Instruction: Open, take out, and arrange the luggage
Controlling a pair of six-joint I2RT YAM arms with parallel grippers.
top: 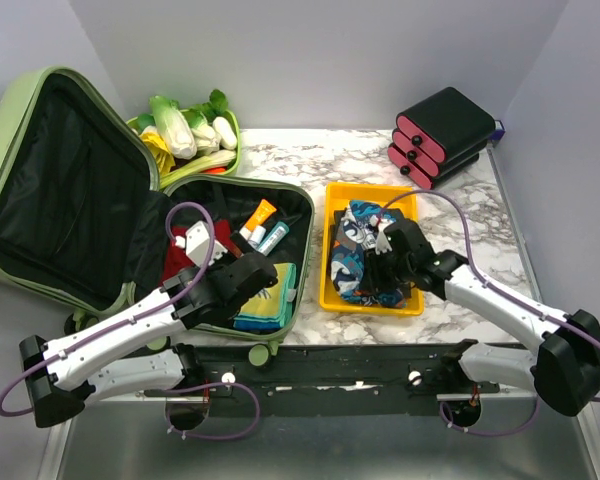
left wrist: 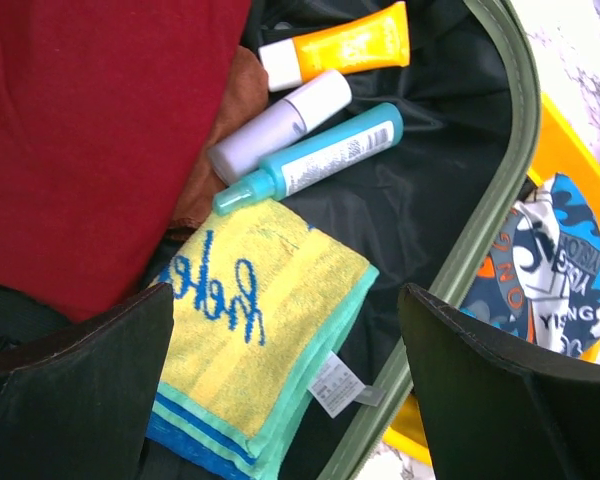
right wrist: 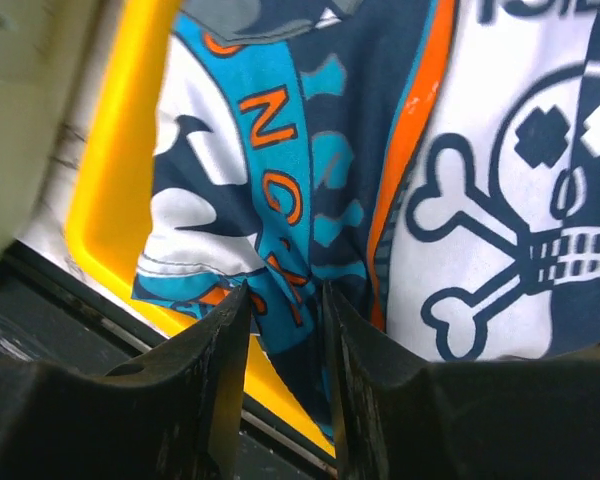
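The luggage (top: pixel 70 190) lies open on the table's left side, its lid propped back. Inside are a red cloth (left wrist: pixel 90 130), three tubes (left wrist: pixel 310 160) and a yellow towel (left wrist: pixel 260 290). The left gripper (left wrist: pixel 285 320) hovers above the towel, fingers spread wide. Just beside the luggage, the right gripper (right wrist: pixel 285 295) pinches a printed cloth (right wrist: pixel 500 200) in the yellow tray (right wrist: pixel 120 170).

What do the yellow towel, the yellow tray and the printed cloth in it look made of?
Towel: terry, likely cotton; fuzzy looped pile. Tray: probably hard plastic; smooth, glossy rim. Printed cloth: thin, smooth fabric, perhaps synthetic; stitched hem.
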